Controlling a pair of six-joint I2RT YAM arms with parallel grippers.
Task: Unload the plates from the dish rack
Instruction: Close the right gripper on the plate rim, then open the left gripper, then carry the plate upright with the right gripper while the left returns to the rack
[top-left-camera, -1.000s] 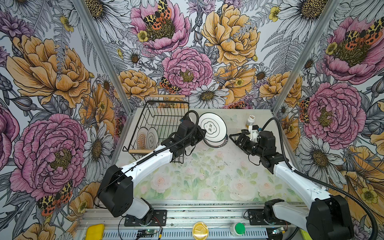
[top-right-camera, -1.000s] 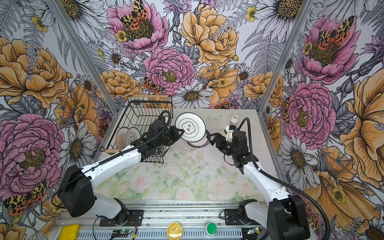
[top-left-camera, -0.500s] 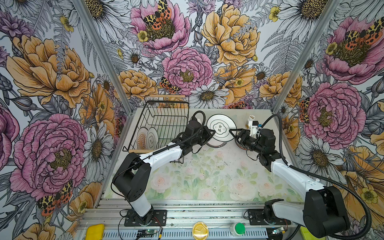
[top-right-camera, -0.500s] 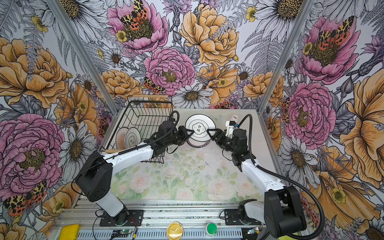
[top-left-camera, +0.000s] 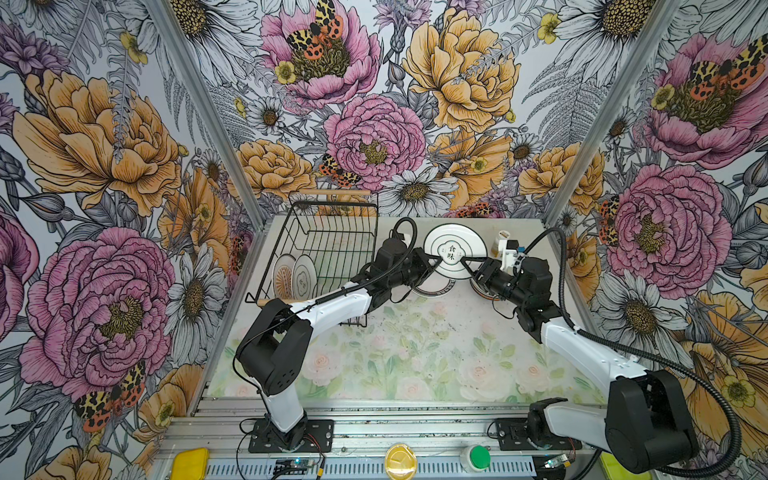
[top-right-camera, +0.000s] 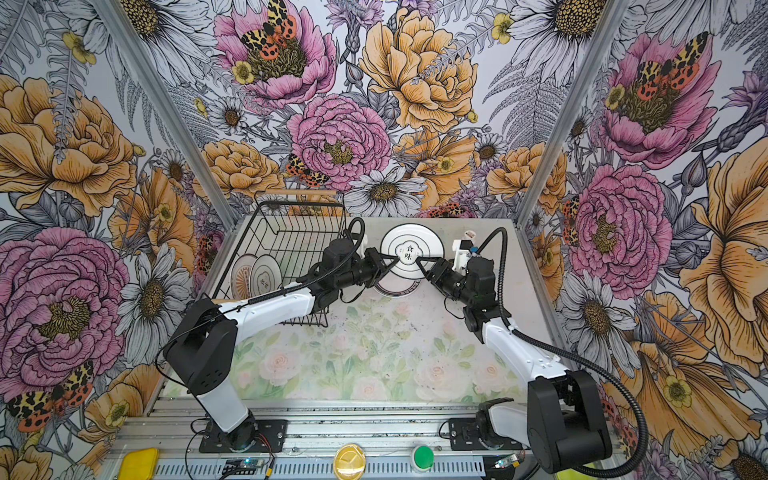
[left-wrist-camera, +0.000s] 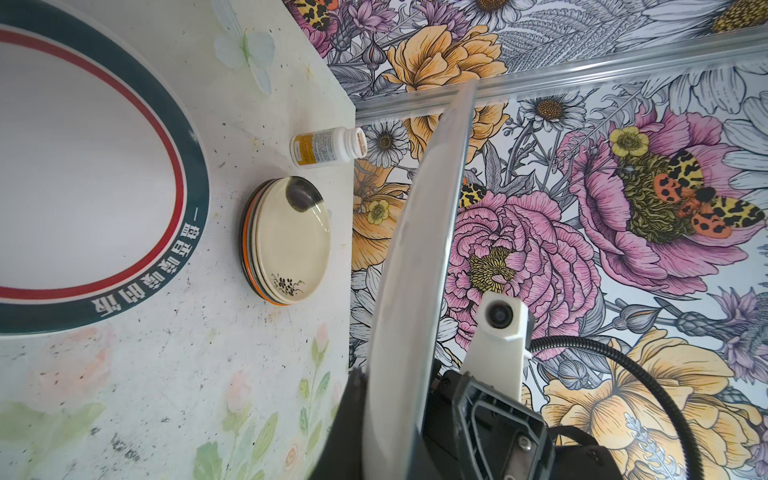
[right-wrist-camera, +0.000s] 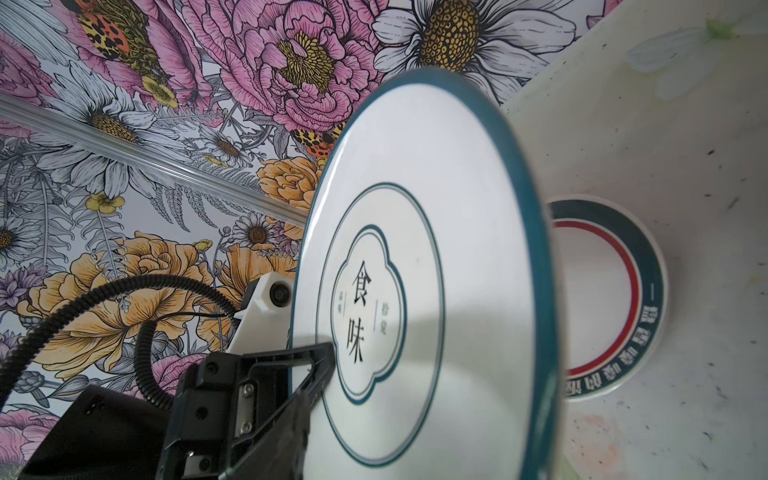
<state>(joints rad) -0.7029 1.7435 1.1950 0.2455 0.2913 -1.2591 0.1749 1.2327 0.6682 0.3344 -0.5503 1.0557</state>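
Observation:
A white plate with a teal rim and black characters (top-left-camera: 455, 245) (top-right-camera: 411, 245) (right-wrist-camera: 457, 291) hangs tilted above the back of the table. My left gripper (top-left-camera: 438, 259) (top-right-camera: 397, 258) is shut on its left rim; in the left wrist view the plate (left-wrist-camera: 415, 270) shows edge-on. My right gripper (top-left-camera: 466, 262) (top-right-camera: 419, 259) straddles the opposite rim, and contact cannot be made out. The black wire dish rack (top-left-camera: 345, 249) (top-right-camera: 291, 232) stands back left, holding an orange sunburst plate (top-left-camera: 284, 275) and a white plate (top-left-camera: 304, 276), both upright.
A dark-rimmed plate with a red ring (top-left-camera: 434, 286) (left-wrist-camera: 83, 178) (right-wrist-camera: 602, 299) lies on the table under the held one. A stack topped by a cream floral plate (left-wrist-camera: 291, 241) sits beside it, under my right arm. A white pill bottle (top-left-camera: 500, 241) (left-wrist-camera: 328, 147) stands near the back wall.
My left gripper carried the plate to the right. My right gripper stayed about where it was as the plate's other rim came to it, and its jaws narrowed.

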